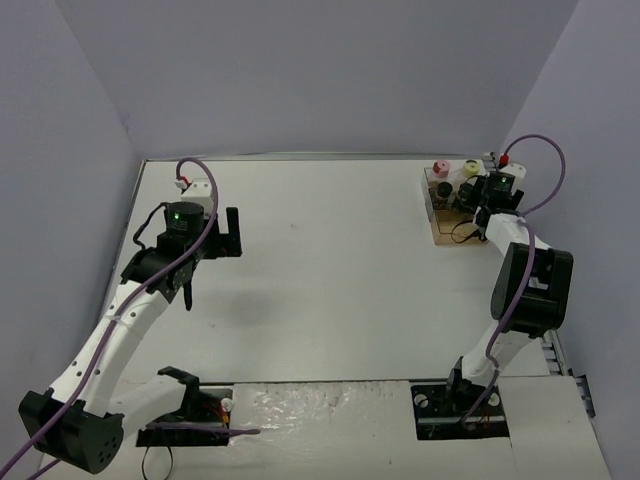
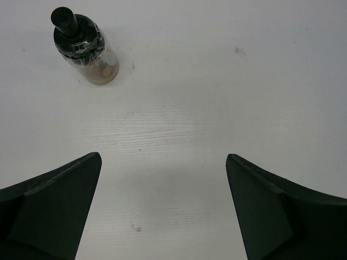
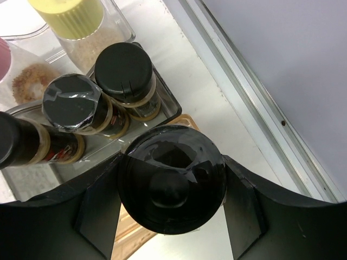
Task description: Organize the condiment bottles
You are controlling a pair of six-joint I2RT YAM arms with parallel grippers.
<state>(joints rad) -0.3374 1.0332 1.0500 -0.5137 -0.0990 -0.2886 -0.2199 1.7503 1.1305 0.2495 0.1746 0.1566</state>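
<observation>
Left gripper (image 2: 164,160): mine, released. Its two black fingers (image 2: 59,206) stand wide apart above the bare white table (image 1: 340,280), on the left side, with nothing between them.

Small clear jar with a black cap and brown contents (image 2: 84,46): stands alone on the table, ahead of my left gripper and off to one side, well apart from both fingers.

Right gripper (image 3: 171,184): mine, clenched on a dark round jar with a glossy black lid (image 3: 171,173), one finger against each side of it.

Held jar, place: far right corner of the table, just beside a wall of the clear rectangular tray with a wooden base (image 3: 165,105).

Tray, row nearest my held jar: a black-capped bottle (image 3: 123,73), a film-wrapped black-capped bottle (image 3: 72,103) and a dark bottle with a red label (image 3: 21,143), upright and packed side by side.

Tray, far end: a pale yellow-capped shaker (image 3: 68,16) and a pink-capped jar (image 1: 437,168), both upright, beyond that row.

Compartments: I cannot tell how the tray is divided.
</observation>
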